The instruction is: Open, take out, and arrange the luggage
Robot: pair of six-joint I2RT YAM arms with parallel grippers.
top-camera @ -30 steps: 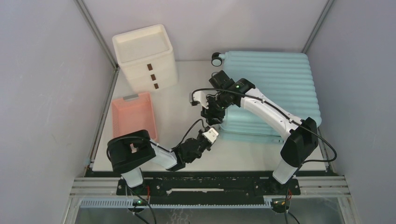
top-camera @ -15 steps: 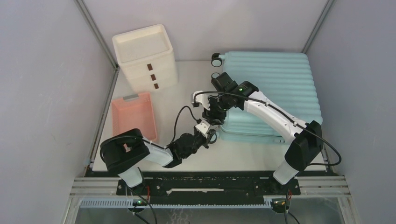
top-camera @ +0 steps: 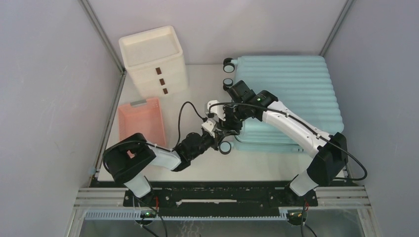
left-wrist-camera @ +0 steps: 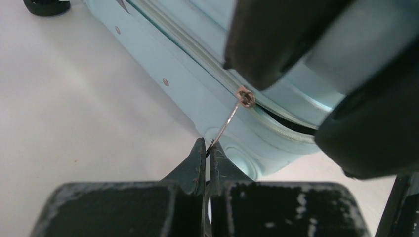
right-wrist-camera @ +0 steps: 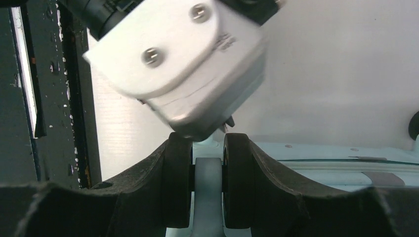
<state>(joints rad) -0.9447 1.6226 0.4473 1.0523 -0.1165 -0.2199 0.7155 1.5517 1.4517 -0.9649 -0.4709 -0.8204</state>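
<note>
While barely unzipped, luggage (top-camera: 291, 89) zip-pull (left-wrist-camera: 228, 121) in left gripper (left-wrist-camera: 207, 148)

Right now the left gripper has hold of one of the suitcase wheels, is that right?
Not quite. The left gripper is holding something, but not a wheel: it is shut on the thin metal zipper pull at the suitcase seam. The left wrist view shows the pull pinched between its fingertips.
</note>
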